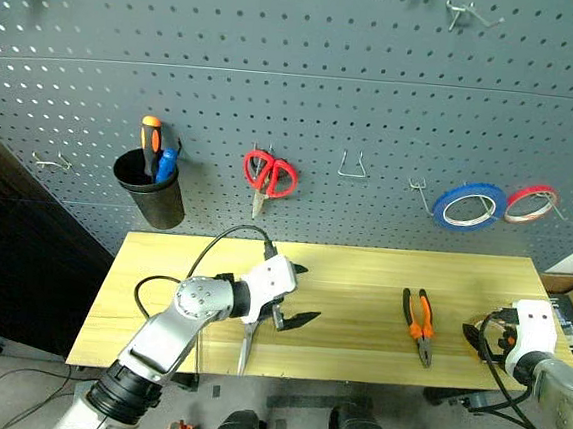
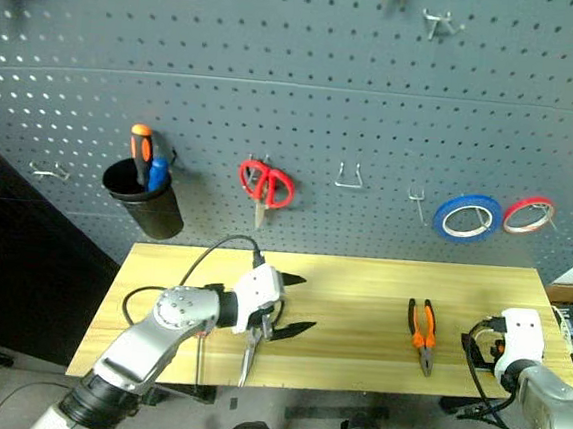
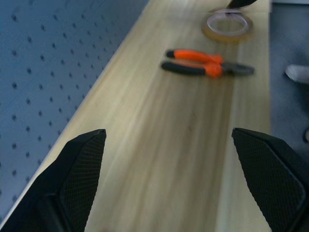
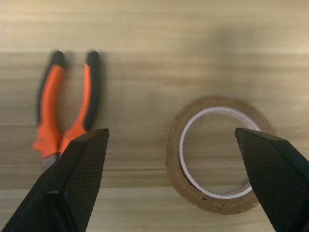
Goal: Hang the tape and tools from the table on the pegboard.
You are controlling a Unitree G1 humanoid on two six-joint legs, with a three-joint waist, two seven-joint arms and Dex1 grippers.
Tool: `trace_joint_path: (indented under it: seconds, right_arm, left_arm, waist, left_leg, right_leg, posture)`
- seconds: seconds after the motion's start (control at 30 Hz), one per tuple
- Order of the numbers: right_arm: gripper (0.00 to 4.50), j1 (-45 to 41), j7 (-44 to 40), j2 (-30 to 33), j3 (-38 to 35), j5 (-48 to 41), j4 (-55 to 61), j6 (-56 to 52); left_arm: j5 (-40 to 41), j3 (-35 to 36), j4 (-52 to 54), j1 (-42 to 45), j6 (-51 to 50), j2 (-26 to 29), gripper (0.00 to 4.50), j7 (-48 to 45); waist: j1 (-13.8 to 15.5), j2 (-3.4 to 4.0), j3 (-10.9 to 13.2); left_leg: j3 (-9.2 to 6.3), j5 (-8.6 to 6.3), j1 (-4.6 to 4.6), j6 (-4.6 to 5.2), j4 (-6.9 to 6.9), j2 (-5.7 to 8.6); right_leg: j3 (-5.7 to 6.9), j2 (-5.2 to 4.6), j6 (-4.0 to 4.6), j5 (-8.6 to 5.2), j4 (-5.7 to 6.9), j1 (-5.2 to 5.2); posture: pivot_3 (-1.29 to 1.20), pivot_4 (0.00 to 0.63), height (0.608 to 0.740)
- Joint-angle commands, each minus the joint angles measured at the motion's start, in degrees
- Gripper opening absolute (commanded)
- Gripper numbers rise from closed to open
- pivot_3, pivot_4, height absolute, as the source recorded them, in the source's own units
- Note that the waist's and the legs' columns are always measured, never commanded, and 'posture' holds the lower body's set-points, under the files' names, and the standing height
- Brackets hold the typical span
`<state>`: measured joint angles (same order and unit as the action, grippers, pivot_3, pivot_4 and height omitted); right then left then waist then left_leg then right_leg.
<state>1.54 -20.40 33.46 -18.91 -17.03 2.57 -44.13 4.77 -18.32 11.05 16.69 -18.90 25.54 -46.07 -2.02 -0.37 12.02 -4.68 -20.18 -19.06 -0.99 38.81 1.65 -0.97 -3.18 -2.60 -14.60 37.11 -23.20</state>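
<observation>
Behind your table [image 1: 361, 281] the dark grey pegboard [image 1: 328, 88] already carries one black cup [image 1: 150, 191] with two handles sticking out, red-handled scissors [image 1: 268, 177], a blue tape roll [image 1: 468, 206] and a red tape roll [image 1: 530, 204]. Between scissors and blue roll you have a bare wire hook [image 1: 351, 167].

Your left gripper [image 2: 294, 304] hangs wide open and empty over the tabletop's middle, with a slim tool [image 1: 246, 347] lying beneath its wrist near the front edge. One pair of orange-and-black pliers [image 1: 418, 326] lies right of centre, bare wood all around.

Your right gripper [image 4: 178, 181] is spread wide, empty, just above the yellowish tape roll [image 4: 217, 152] by the table's right end, pliers beside it.
</observation>
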Motion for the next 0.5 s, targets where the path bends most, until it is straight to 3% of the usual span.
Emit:
trace_joint_path:
  seconds: [0.03, 0.37, 0.5]
  right_arm:
    - [4.5, -3.66, -2.55, 2.0, 0.86, 0.99, -8.26, 1.48]
    - [4.5, -15.87, -7.95, 3.32, 9.78, 7.13, -31.39, 10.73]
    - [3.69, -19.58, -10.55, 4.06, 12.79, 9.59, -39.45, 11.29]
  left_arm:
    - [0.72, -1.99, 2.83, 1.81, -0.27, -1.94, 4.44, -0.63]
    - [-2.69, -9.33, 6.26, 2.42, 2.68, -2.33, 4.44, -3.4]
    - [-3.91, -10.59, 5.15, 3.02, 5.68, -2.43, 4.5, -3.86]
  waist:
    - [0.03, -0.07, 0.56]
    - [0.09, -0.11, 2.01]
    - [0.05, -0.33, 2.14]
  left_leg:
    - [0.0, 0.0, -0.06, 0.0, 0.0, 0.0]
    - [0.05, -0.03, -0.17, 0.04, 0.04, -0.07]
    - [0.05, -0.02, -0.17, 0.01, 0.06, -0.07]
  right_leg:
    - [0.0, -0.02, 0.0, 0.0, -0.01, -0.05]
    - [-0.01, -0.11, -0.02, 0.01, -0.09, -0.11]
    - [0.02, -0.1, -0.03, 0.02, -0.11, -0.1]
  posture:
    - [-0.04, 0.27, 0.74]
    - [-0.03, 0.282, 0.74]
    - [-0.02, 0.271, 0.74]
